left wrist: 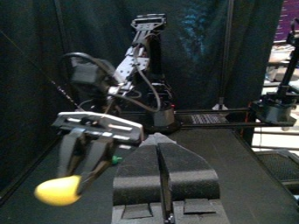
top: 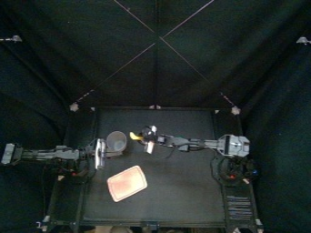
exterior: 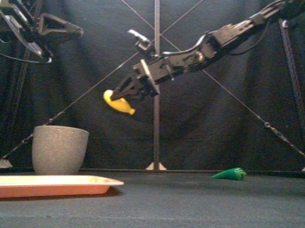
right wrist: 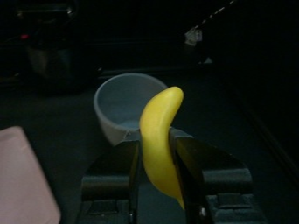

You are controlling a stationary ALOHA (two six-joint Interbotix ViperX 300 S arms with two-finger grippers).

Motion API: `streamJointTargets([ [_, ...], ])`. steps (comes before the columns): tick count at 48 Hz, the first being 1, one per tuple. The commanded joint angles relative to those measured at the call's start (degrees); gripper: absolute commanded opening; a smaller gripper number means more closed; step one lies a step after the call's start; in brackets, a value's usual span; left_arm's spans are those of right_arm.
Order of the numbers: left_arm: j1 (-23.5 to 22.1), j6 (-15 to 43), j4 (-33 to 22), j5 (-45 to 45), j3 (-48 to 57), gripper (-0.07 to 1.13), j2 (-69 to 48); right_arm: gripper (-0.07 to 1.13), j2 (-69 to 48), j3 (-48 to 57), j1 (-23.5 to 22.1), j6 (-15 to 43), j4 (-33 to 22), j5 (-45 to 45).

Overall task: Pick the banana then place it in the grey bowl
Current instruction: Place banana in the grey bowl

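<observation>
Banana [right wrist: 162, 140] sits pinched between the right jaws, aloft near grey bowl [right wrist: 114, 105].

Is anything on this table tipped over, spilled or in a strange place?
Nothing stands out. The grey bowl stands upright, the pink tray lies flat, and the right gripper holds the banana in the air. A small green toy lies alone on the table's right side.

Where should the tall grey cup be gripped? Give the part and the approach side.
Take the tall grey cup by its rim, coming straight down from above, one jaw inside and one outside the wall. It stands upright with its mouth open, and its round body looks too wide to span.
</observation>
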Motion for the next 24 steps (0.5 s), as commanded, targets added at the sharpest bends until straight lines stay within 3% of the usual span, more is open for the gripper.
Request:
streamJointTargets([
  [1,0.4,0.0,0.6,-0.7,-0.9,0.10,0.3,0.43,5.0,-10.2,0.0,-0.1,1.0,-1.2],
  [15,0.4,0.0,1.1,-0.6,-0.6,0.10,0.3,0.48,17.6,-29.4,1.6,0.0,1.5,5.1],
  [24,0.4,0.0,1.1,-0.6,-0.5,0.10,0.2,0.62,21.5,-36.1,2.7,0.0,2.8,13.1],
])
